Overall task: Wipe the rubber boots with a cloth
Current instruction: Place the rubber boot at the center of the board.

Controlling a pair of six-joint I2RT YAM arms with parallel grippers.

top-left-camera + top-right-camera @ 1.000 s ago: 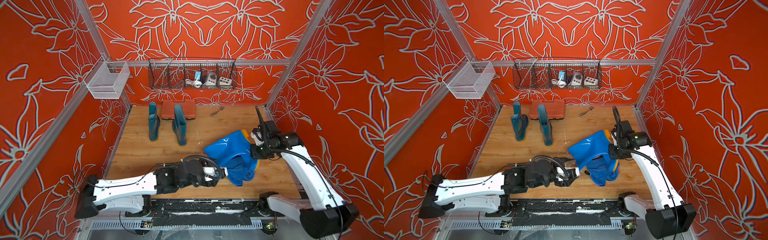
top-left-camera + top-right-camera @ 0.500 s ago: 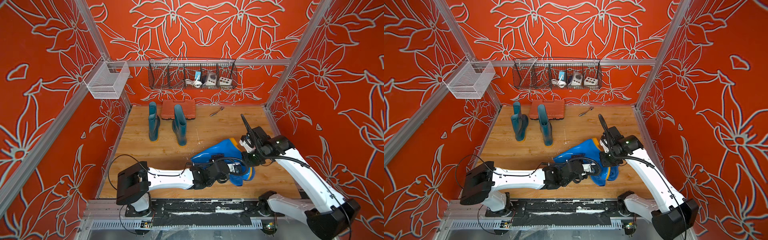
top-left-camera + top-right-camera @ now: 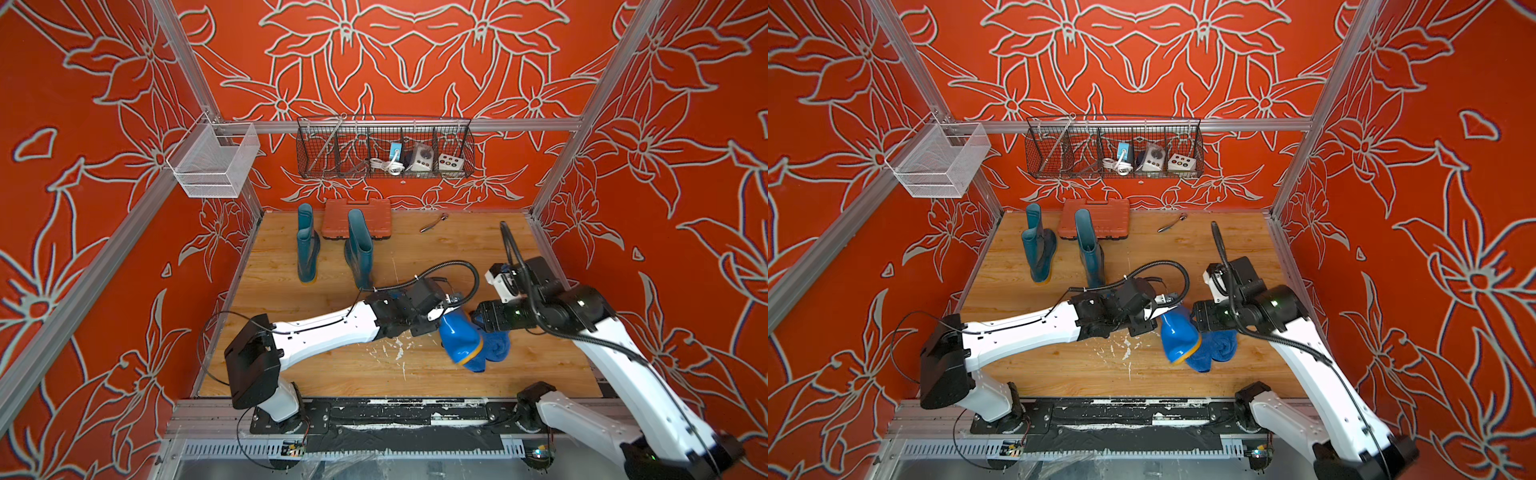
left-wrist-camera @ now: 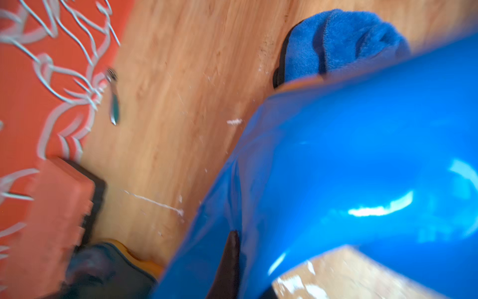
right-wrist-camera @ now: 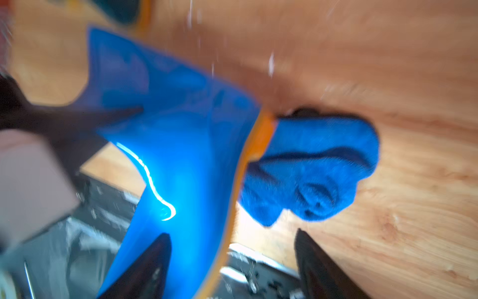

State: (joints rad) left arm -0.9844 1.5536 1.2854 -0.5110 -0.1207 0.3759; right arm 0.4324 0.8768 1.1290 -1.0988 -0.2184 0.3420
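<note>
The bright blue boot (image 3: 459, 340) (image 3: 1177, 338) is held up above the front right of the floor, its orange sole edge against the cloth (image 3: 496, 347) (image 3: 1221, 347), a bunched blue towel on the wood. My left gripper (image 3: 446, 309) (image 4: 234, 234) is shut on the boot's shaft. The glossy boot (image 4: 349, 168) fills the left wrist view. My right gripper (image 3: 478, 320) (image 5: 232, 233) is open just above boot (image 5: 186, 155) and cloth (image 5: 315, 170), holding nothing. Two dark teal boots (image 3: 306, 249) (image 3: 360, 253) stand upright at the back left.
An orange ribbed case (image 3: 357, 216) lies against the back wall behind the teal boots. A small metal tool (image 3: 434, 223) lies at the back centre. A black wire basket (image 3: 384, 149) and a white mesh basket (image 3: 214, 160) hang on the walls.
My left arm reached toward the back and shut on the blue boot's shaft. My right gripper opened and let go. The boot turned from being held up by the right gripper to hanging from the left gripper beside the cloth.
</note>
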